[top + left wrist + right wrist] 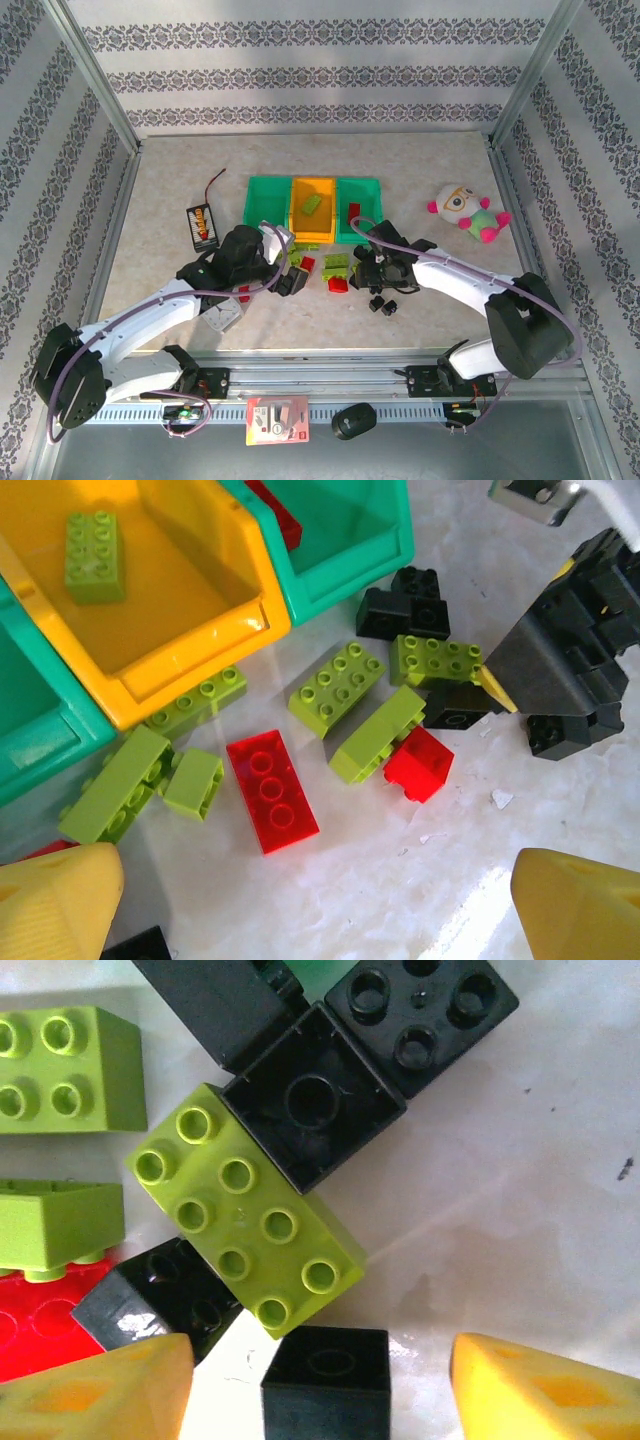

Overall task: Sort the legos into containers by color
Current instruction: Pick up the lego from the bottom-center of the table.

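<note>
My left gripper (315, 910) hangs open over bare table, just near of a flat red lego (272, 790) and a small red lego (418, 763). Lime legos (337, 688) lie around them, beside the orange container (205, 645), which holds a lime lego (95, 555). The teal container (350, 555) to its right holds a red lego (278, 515). My right gripper (320, 1390) is open, straddling a small black lego (327, 1365) with a gap on each side. A long lime lego (245, 1205) and other black legos (310, 1100) lie just beyond. From above, both grippers (288, 281) (366, 266) sit in front of the containers (312, 215).
A black battery holder (203, 226) with wires lies at the left, and a plush toy (468, 211) at the right. Two black legos (384, 304) sit near my right arm. A white square clock (226, 315) lies under my left arm. Patterned walls enclose the table.
</note>
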Controlling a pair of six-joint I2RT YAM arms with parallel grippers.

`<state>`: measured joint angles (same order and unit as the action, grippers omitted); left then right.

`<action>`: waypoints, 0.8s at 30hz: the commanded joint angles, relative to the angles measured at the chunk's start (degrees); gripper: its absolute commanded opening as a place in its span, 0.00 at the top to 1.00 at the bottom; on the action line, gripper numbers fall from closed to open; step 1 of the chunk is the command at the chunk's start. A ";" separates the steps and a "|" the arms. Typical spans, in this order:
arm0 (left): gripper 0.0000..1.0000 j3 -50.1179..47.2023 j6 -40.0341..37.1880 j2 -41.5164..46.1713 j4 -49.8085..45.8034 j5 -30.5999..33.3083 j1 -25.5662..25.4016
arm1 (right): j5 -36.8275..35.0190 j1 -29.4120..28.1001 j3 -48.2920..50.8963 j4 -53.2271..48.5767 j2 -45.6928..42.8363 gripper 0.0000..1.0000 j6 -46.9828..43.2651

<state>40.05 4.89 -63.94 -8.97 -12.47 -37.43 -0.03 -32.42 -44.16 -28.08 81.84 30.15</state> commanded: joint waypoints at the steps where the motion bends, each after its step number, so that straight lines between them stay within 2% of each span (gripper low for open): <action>1: 0.01 -0.56 -2.58 0.55 3.27 -0.94 -0.45 | 0.57 -0.62 -0.32 -2.84 1.86 0.39 1.05; 3: 0.01 -0.56 -2.69 0.31 3.37 -0.92 -0.54 | 0.25 -0.62 -0.14 -3.01 2.28 0.46 1.09; 8: 0.01 -0.66 -2.77 0.94 3.30 -1.24 -0.63 | 0.25 -0.70 -0.05 -3.95 1.29 0.51 1.89; 17: 0.01 -0.94 -3.04 1.03 3.74 -0.94 -0.70 | 0.03 -0.89 2.13 -5.08 -2.99 0.49 3.42; 24: 0.01 -1.04 -3.39 1.35 3.79 -1.56 -0.78 | -0.34 -0.78 0.76 -3.38 0.83 0.52 3.07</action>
<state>39.86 2.94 -63.88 -7.14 -13.21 -37.45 0.75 -32.53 -42.74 -31.29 81.03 32.88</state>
